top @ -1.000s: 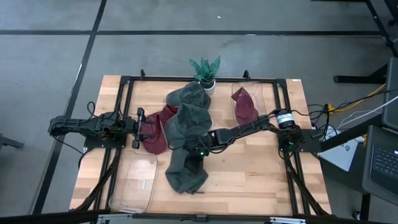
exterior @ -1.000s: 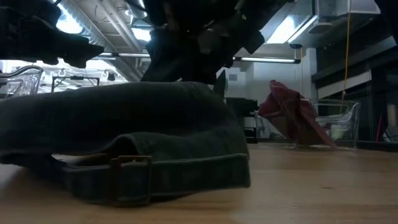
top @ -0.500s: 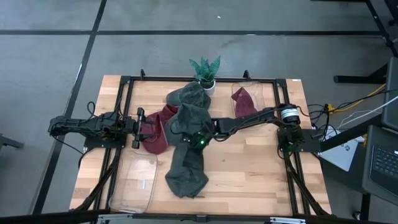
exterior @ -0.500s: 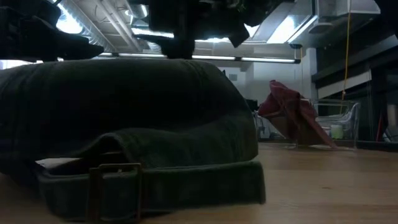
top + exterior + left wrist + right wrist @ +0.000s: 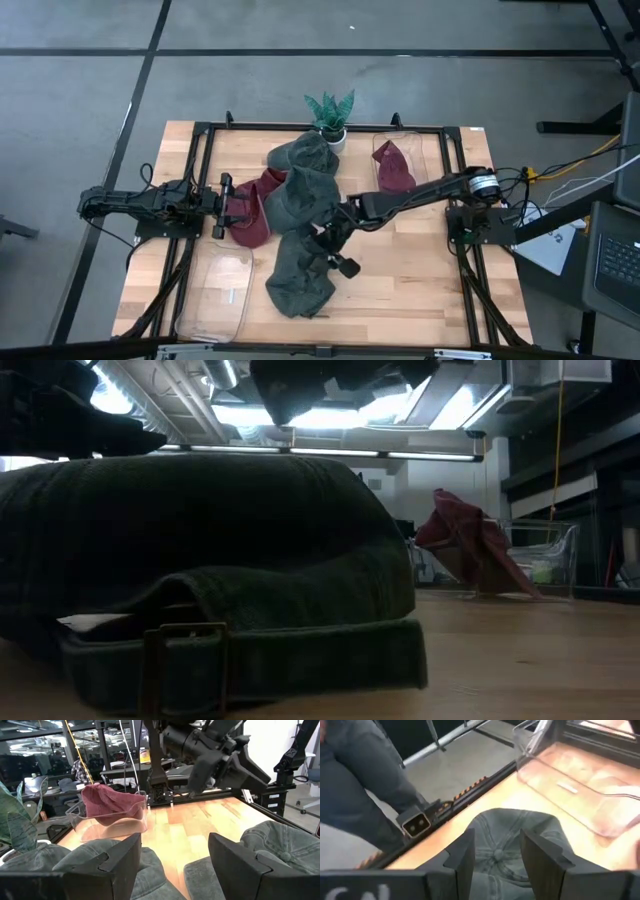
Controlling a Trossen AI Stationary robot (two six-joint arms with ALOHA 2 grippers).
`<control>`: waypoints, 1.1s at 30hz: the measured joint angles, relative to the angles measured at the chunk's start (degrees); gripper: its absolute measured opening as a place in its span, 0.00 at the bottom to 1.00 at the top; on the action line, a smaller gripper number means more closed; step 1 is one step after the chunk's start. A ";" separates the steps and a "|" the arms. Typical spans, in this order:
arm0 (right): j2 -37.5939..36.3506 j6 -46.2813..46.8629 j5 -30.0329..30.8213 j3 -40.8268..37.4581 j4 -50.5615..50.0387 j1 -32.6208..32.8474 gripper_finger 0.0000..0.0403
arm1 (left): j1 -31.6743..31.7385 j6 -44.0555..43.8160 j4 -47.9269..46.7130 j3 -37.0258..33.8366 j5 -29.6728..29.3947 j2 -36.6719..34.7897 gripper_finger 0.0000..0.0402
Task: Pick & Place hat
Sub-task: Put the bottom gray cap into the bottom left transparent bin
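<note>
The right gripper (image 5: 337, 256) is hanging over the middle of the tabletop (image 5: 420, 290), its fingers (image 5: 462, 855) standing partly spread with a clear gap between them and nothing pinched; they are framing the crown of a grey-green hat (image 5: 299, 280) that is lying flat below them toward the near edge, and whether they are brushing the cloth cannot be told; in the low view that same hat (image 5: 200, 580) is filling the foreground, its strap buckle (image 5: 185, 660) facing the camera, and the gripper is showing as a dark shape above it, clear of the crown; the left gripper (image 5: 228, 205) is waiting toward the left edge, its fingers (image 5: 107, 862) spread wide and holding nothing, pointing across a maroon hat (image 5: 253, 213); more grey-green hats (image 5: 303, 185) are piling up from the middle toward the far edge, beside a small potted plant (image 5: 330, 115); a clear bin (image 5: 398, 165) near the far right corner is holding another maroon hat (image 5: 394, 172), and a second clear bin (image 5: 215, 295) is sitting at the near left corner; the tabletop is pale wood within a black frame (image 5: 200, 135); beyond it, a workshop with ceiling lights, and a person's trouser legs (image 5: 355, 785) are standing just off the near edge.
</note>
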 joint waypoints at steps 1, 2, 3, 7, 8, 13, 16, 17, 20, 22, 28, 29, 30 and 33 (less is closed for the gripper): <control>0.00 -1.30 0.24 0.00 -0.50 0.30 0.38 | 0.00 0.00 0.00 0.00 0.00 0.00 0.57; 0.02 -2.68 1.33 -0.02 -1.20 0.74 0.38 | 0.01 0.00 0.00 0.00 0.00 0.00 0.57; 0.02 -4.09 3.58 -0.01 -1.99 1.14 0.38 | 0.00 0.00 0.00 0.00 0.00 0.00 0.57; 0.02 -9.83 16.00 -0.02 -6.67 2.57 0.38 | 0.01 0.00 0.00 0.00 0.00 0.00 0.57; 0.04 -11.62 18.40 -0.02 -7.97 2.83 0.38 | 0.01 0.00 0.00 0.00 0.00 0.00 0.57; 2.01 -19.28 25.43 -0.02 -11.31 3.66 0.38 | 0.01 0.00 0.00 0.00 0.00 0.00 0.57; 3.49 -21.98 28.80 -0.04 -10.23 3.64 0.38 | 0.00 0.00 0.00 0.00 0.00 0.00 0.57; 3.75 -23.34 29.31 -0.05 -10.03 3.59 0.38 | 0.01 0.00 -0.02 0.00 0.00 0.00 0.57; 4.17 -26.93 29.64 -0.06 -8.36 3.49 0.38 | -0.01 0.00 -0.02 0.00 0.00 0.00 0.57; 4.17 -28.79 29.43 -0.04 -7.30 3.60 0.38 | 0.00 0.00 -0.02 0.00 0.00 0.00 0.57; 5.19 -33.71 28.72 -0.04 -6.72 3.66 0.38 | 0.00 0.00 -0.02 0.00 0.00 0.00 0.57; 5.66 -34.21 28.81 -0.04 -6.38 3.64 0.38 | 0.00 0.00 -0.01 0.00 0.00 0.00 0.57; 6.19 -34.60 28.99 -0.04 -5.68 3.66 0.38 | 0.00 0.00 -0.02 0.00 0.00 0.00 0.57; 7.42 -35.61 29.69 -0.06 -4.02 3.72 0.38 | 0.00 0.00 -0.02 0.00 0.00 0.00 0.57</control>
